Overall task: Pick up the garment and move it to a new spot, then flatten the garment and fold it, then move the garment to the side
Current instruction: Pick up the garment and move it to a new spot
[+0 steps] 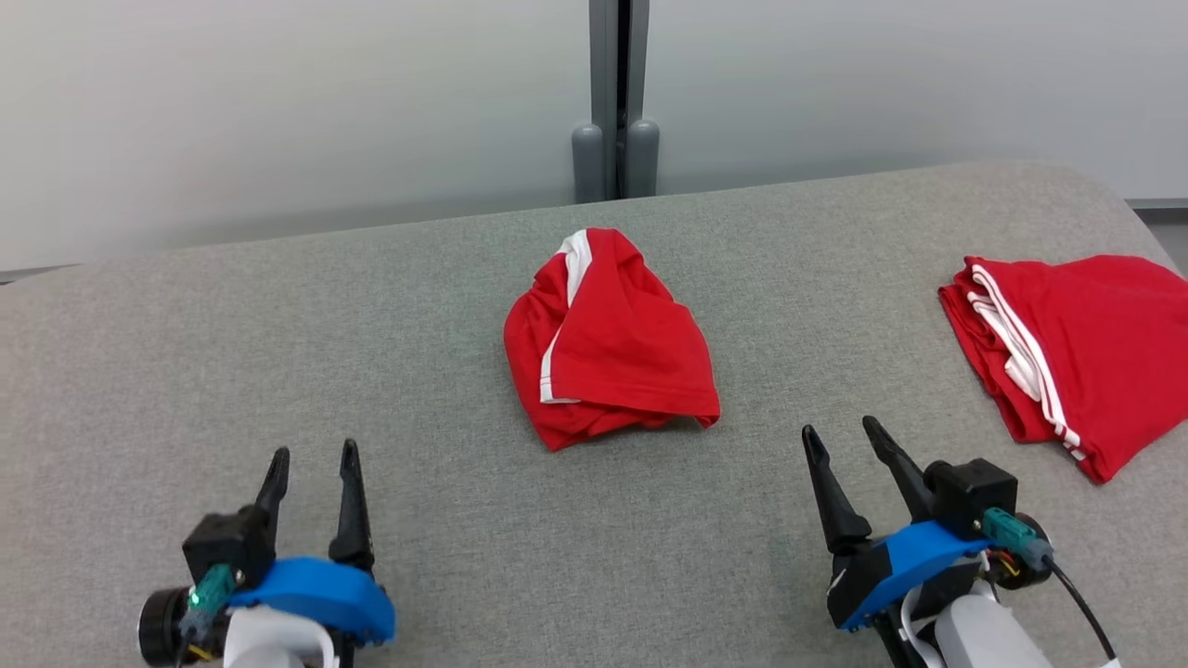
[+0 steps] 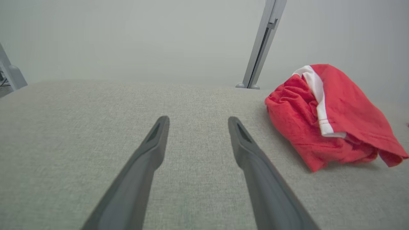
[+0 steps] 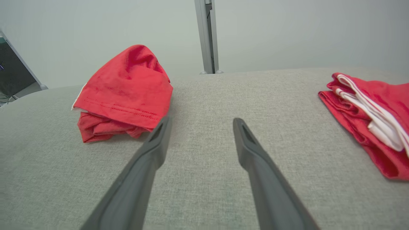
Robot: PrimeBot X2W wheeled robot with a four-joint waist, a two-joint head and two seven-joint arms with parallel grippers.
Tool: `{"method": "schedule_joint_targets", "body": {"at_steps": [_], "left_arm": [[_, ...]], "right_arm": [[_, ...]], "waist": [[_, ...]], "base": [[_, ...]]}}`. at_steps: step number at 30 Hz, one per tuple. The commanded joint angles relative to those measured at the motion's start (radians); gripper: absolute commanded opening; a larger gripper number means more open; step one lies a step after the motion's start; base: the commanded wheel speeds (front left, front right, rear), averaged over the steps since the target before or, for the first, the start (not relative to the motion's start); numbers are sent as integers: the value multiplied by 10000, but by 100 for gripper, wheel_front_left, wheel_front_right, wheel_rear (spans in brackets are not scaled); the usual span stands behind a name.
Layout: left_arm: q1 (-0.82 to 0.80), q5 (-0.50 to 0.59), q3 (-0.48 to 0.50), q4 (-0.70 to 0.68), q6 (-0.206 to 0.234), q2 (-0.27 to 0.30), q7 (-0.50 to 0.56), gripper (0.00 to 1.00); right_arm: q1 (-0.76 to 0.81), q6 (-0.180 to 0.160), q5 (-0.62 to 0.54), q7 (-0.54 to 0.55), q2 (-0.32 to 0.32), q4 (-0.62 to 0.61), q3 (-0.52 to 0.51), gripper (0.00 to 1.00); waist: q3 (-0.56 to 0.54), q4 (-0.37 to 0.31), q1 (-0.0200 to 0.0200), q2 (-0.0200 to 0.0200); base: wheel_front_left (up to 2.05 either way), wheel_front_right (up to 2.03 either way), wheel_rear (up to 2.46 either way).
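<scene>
My jaws both stand wide, empty, near the crumpled garment (image 1: 608, 339); flattening looks due; each should pinch a hem edge.

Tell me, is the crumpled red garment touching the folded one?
No, bare grey surface separates the crumpled garment from the folded pile.

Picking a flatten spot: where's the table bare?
Widest bare patch: left of the crumpled garment, beyond the left end effector. Narrower strip between it and the folded stack, beyond the right end effector. Front centre is free too. Right edge is crowded.
</scene>
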Motion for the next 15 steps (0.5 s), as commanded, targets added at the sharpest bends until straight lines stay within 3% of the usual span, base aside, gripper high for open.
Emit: {"method": "schedule_joint_targets", "body": {"at_steps": [1, 15], "left_arm": [[500, 308, 284, -297, -112, -105, -23, 100], [2782, 1848, 1852, -1445, -897, -1033, -25, 100]], "right_arm": [[264, -3, -23, 0, -11, 48, -14, 100], [1017, -3, 103, 0, -9, 305, -57, 100]], "waist": [[-113, 48, 2, 0], [-762, 182, 2, 0]], "base": [[0, 0, 0], [0, 0, 0]]}}
